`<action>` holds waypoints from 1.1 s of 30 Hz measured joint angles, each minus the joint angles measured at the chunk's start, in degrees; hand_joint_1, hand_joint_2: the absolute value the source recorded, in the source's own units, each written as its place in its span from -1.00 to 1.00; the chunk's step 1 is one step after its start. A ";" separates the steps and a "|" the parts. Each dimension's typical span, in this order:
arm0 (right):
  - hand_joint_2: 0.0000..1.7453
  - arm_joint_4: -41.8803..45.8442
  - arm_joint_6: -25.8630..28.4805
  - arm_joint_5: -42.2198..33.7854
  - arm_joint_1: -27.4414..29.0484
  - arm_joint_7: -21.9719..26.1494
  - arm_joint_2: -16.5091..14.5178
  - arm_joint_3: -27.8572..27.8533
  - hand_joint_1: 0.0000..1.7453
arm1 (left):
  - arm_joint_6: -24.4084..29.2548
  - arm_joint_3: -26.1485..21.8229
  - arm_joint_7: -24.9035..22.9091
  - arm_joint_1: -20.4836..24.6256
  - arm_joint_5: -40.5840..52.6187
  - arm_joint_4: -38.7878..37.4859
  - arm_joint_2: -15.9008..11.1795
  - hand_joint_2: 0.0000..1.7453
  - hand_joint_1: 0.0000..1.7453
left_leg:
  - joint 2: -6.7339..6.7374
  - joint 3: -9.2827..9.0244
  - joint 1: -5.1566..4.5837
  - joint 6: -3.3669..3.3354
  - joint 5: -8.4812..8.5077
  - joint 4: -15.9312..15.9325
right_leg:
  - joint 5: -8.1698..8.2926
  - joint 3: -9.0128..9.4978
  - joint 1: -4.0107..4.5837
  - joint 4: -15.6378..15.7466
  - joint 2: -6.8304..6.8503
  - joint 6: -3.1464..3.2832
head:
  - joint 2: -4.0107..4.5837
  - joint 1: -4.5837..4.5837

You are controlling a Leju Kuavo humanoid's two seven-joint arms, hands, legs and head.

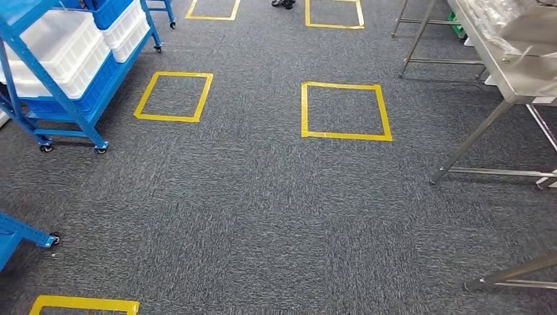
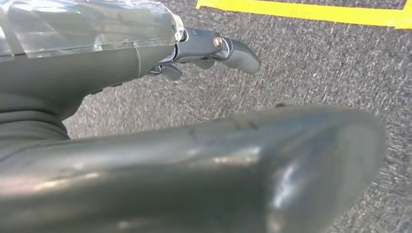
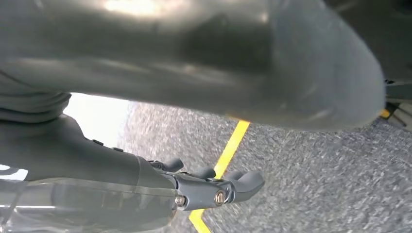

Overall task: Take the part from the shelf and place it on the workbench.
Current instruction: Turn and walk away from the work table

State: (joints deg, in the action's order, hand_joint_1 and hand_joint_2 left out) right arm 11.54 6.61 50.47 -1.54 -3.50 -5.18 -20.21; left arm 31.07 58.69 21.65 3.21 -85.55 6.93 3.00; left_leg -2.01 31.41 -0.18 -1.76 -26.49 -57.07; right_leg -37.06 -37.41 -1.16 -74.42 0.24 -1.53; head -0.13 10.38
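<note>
Ahead of you, grey carpet floor (image 1: 263, 210) lies wide between the blue shelf (image 1: 62, 85) at far left and the steel desk (image 1: 519, 72) at far right. Yellow tape squares (image 1: 345, 110) mark the floor mid-way; they're flat. White bins (image 1: 56, 49) sit on the shelf tiers; you can't tell which holds the part from this angle. Desk legs (image 1: 469, 141) splay into the right edge of the lane, and a second blue shelf corner (image 1: 23, 235) with a caster pokes in lower left. Wrist views add what head misses: left robot hand (image 2: 214, 48) hangs over carpet near a tape line, fingers apart, gripping nothing. Right robot hand (image 3: 214, 187) likewise, released, above a yellow tape line (image 3: 228, 150).
</note>
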 joint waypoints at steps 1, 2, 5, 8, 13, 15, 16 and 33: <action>-1.00 -0.02 0.20 0.09 0.03 0.07 -0.02 0.09 -1.00 | -0.02 -0.01 0.19 -0.02 0.00 0.00 0.02 -1.00 -1.00 | -0.84 -0.10 -0.16 -0.02 -0.02 -0.04 | 1.58 0.25 0.11 1.18 -0.18 0.29 | 0.00 0.00; -1.00 -0.03 0.38 0.22 0.05 0.14 -0.04 0.16 -1.00 | -0.02 -0.01 0.37 -0.02 0.00 0.00 0.03 -1.00 -1.00 | -1.66 -0.24 -0.26 -0.01 -0.05 -0.09 | 4.04 1.53 0.24 4.57 -0.70 0.67 | 0.00 0.00; -1.00 -0.14 0.56 0.72 0.19 0.22 -0.03 0.27 -1.00 | -0.01 -0.03 0.66 0.08 -0.02 -0.01 0.17 -1.00 -1.00 | -3.73 0.02 -0.31 0.33 -0.15 -0.39 | 8.95 5.36 0.49 14.83 -4.78 1.59 | 0.00 0.00; -1.00 -0.22 0.27 1.20 -0.03 -0.22 -0.05 0.66 -1.00 | 0.14 -0.06 0.65 0.01 -0.06 -0.03 0.34 -1.00 -1.00 | -5.51 0.69 -0.06 1.32 -0.02 -0.43 | 9.16 5.80 0.60 16.22 -4.44 2.00 | 0.00 0.00; -1.00 -0.22 0.02 1.74 0.25 -1.00 -0.07 1.11 -1.00 | 0.37 -0.11 0.66 0.10 -0.11 -0.09 0.42 -1.00 -1.00 | 0.73 6.28 0.11 2.64 -6.27 -11.91 | 9.26 6.74 0.47 17.34 -0.21 3.23 | 0.00 0.03; -1.00 -0.23 0.02 1.74 0.30 -1.13 -0.03 1.13 -1.00 | 0.36 -0.11 0.66 0.05 -0.11 -0.09 0.43 -1.00 -1.00 | 1.32 8.88 0.59 3.13 -7.62 -16.99 | 9.04 6.87 0.56 17.31 1.47 3.17 | 0.00 0.04; -1.00 -0.24 0.02 1.75 0.27 -1.14 -0.02 1.14 -1.00 | 0.36 -0.11 0.65 0.01 -0.11 -0.09 0.43 -1.00 -1.00 | 1.53 8.54 0.80 3.34 -6.63 -16.32 | 8.90 7.01 0.55 17.29 2.24 3.07 | 0.00 0.04; -1.00 -0.28 0.26 1.79 -0.03 -1.20 -0.04 1.17 -1.00 | 0.31 -0.15 0.66 0.04 -0.11 -0.11 0.52 -1.00 -1.00 | -1.74 -0.05 0.11 0.24 0.53 0.13 | 5.22 2.35 0.27 6.43 -0.95 0.72 | 0.01 0.02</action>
State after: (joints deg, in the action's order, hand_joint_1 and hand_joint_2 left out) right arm 11.26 6.87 52.27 -1.58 -4.70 -5.22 -19.04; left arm 31.38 58.53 22.32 3.25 -85.66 6.82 3.52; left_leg -3.75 31.36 -0.07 -1.52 -25.96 -56.94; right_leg -31.84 -35.06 -0.89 -67.98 -0.71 -0.81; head -0.13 10.40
